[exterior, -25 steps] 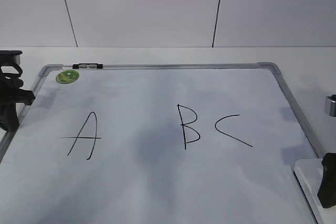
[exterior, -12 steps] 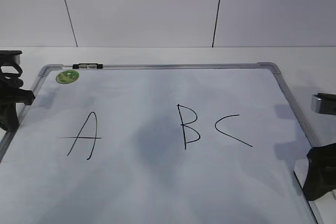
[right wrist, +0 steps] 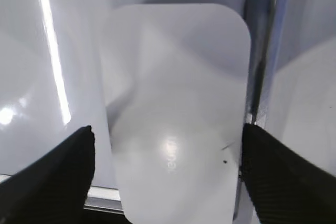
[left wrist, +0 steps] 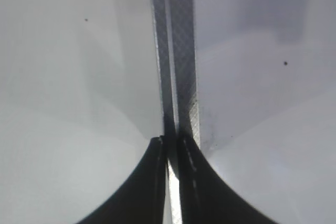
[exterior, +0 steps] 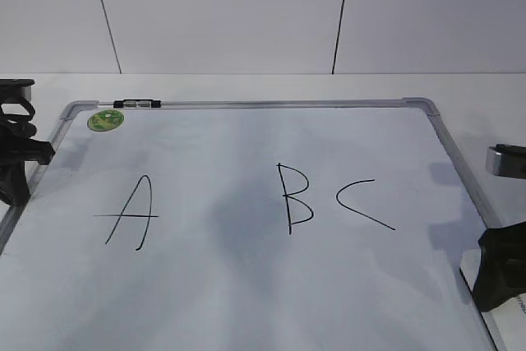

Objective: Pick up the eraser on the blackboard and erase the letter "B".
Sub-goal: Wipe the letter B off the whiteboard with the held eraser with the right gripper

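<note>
The blackboard (exterior: 246, 104) is a white dry-erase board with a grey frame, lying flat. The letter "B" (exterior: 292, 199) is drawn in black near its middle. The eraser (right wrist: 178, 93), a white rounded block with faint grey lettering, lies at the board's right edge beside the frame (right wrist: 262, 51). My right gripper (right wrist: 165, 135) is open and straddles it, one finger on each side, not touching. In the exterior view this gripper (exterior: 500, 279) hides most of the eraser (exterior: 467, 271). My left gripper (left wrist: 170, 141) is shut and empty over the board's left frame (left wrist: 176, 51), also seen in the exterior view (exterior: 15, 162).
A black "A" (exterior: 131, 213) is left of the B and a "C" (exterior: 362, 203) right of it. A green sticker (exterior: 105, 120) and a small black-and-silver marker (exterior: 136, 104) sit at the board's far left corner. A white wall stands behind the table.
My right gripper has moved in from the right edge and over the eraser, covering it in the exterior view. The left arm has not moved.
</note>
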You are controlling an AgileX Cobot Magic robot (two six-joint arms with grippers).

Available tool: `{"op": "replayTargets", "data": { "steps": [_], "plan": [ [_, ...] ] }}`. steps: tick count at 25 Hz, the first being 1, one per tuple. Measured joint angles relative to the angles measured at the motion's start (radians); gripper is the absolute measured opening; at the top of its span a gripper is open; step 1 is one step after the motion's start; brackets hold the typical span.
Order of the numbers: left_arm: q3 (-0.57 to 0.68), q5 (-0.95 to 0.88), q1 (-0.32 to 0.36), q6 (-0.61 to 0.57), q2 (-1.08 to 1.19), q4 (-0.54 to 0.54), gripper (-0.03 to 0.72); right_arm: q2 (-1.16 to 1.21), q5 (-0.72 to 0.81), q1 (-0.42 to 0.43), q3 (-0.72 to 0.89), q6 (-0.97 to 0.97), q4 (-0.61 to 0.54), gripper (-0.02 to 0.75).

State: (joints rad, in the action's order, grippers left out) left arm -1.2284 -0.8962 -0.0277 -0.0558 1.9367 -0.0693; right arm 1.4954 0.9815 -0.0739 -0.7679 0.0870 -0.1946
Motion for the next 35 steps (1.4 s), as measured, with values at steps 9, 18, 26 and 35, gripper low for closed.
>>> {"op": "replayTargets", "data": {
  "steps": [9,18,26,35],
  "plan": [
    [0.0,0.0,0.0,0.0,0.0,0.0,0.02,0.053,-0.026,-0.053,0.0,-0.016,0.032,0.679],
    [0.0,-0.002,0.0,0.0,0.0,0.0,0.02,0.075,-0.03,-0.063,-0.002,-0.074,0.073,0.678],
    [0.0,-0.002,0.0,0.0,0.0,0.0,0.02,0.075,-0.032,-0.064,-0.002,-0.097,0.079,0.557],
    [0.0,-0.002,0.0,0.0,0.0,0.0,0.02,0.075,-0.031,-0.064,-0.006,-0.1,0.079,0.545]
  ]
}}
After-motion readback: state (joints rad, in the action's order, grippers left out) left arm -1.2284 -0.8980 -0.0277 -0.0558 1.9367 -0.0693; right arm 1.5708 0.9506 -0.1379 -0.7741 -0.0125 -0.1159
